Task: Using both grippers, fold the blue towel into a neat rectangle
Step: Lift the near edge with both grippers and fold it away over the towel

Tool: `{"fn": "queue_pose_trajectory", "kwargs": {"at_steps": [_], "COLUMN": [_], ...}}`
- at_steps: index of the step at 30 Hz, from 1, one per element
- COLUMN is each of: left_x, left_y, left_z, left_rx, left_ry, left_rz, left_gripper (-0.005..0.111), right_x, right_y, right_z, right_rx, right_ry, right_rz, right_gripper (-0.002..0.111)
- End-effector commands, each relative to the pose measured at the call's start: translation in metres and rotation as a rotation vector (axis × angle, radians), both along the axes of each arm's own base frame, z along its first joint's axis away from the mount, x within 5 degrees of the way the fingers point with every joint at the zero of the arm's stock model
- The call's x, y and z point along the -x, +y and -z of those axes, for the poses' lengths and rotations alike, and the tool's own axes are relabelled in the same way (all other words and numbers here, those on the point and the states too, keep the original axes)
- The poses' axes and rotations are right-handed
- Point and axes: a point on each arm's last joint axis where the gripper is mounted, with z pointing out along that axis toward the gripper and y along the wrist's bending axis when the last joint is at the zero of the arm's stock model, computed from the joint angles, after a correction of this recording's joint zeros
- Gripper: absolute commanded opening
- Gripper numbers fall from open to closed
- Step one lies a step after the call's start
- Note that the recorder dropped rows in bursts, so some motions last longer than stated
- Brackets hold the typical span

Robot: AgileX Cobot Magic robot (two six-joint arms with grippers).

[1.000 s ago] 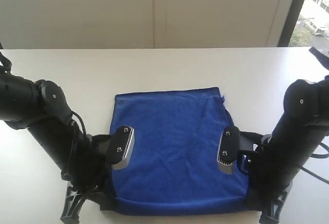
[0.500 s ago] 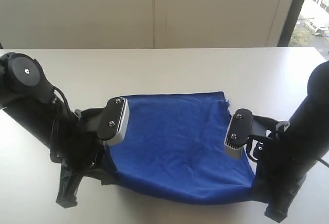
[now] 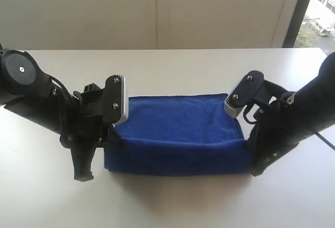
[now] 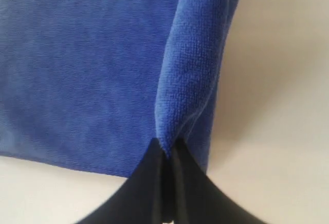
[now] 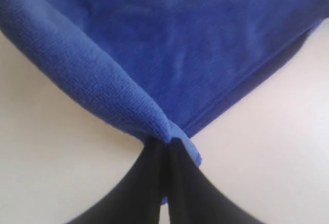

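The blue towel (image 3: pixel 178 123) lies mid-table, its near edge raised and stretched in a taut line between both grippers, with cloth hanging down from that line to the table. My left gripper (image 3: pixel 111 138) is shut on the towel's left near corner. In the left wrist view the black fingertips (image 4: pixel 165 152) pinch a ridge of the blue cloth (image 4: pixel 92 70). My right gripper (image 3: pixel 247 143) is shut on the right near corner, and the right wrist view shows its tips (image 5: pixel 167 144) clamped on a bunched fold of towel (image 5: pixel 180 39). No white tag shows.
The white table (image 3: pixel 172 202) runs wide around the towel. A pale wall stands behind its far edge, and a dark window frame (image 3: pixel 296 11) stands at the back right. Both black arms flank the towel closely.
Both grippers have risen and moved toward the far edge with the near corners. The flat towel now doubles over itself and shows a much shorter span.
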Motion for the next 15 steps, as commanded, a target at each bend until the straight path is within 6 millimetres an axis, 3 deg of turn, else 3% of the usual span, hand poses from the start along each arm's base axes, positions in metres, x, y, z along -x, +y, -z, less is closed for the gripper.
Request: {"fn": "queue_pose_trajectory", "kwargs": {"at_steps": [1, 6, 15], "left_x": [-0.009, -0.022, -0.033], "left_y": [0.002, 0.002, 0.000], "left_z": [-0.005, 0.000, 0.023], "left_rx": [0.025, 0.027, -0.011], "left_ry": [-0.103, -0.192, -0.186], "left_rz": [-0.076, -0.142, -0.171], "left_gripper": [0.000, 0.000, 0.000], "right_x": [-0.016, -0.028, -0.048], "right_y": [-0.001, -0.002, -0.001], "right_z": [-0.008, 0.001, 0.019], "right_rx": [-0.021, -0.011, -0.033], "right_ry": [-0.160, -0.216, -0.293], "right_rz": [0.062, 0.090, 0.159], "right_gripper": [0.000, 0.000, 0.000]}}
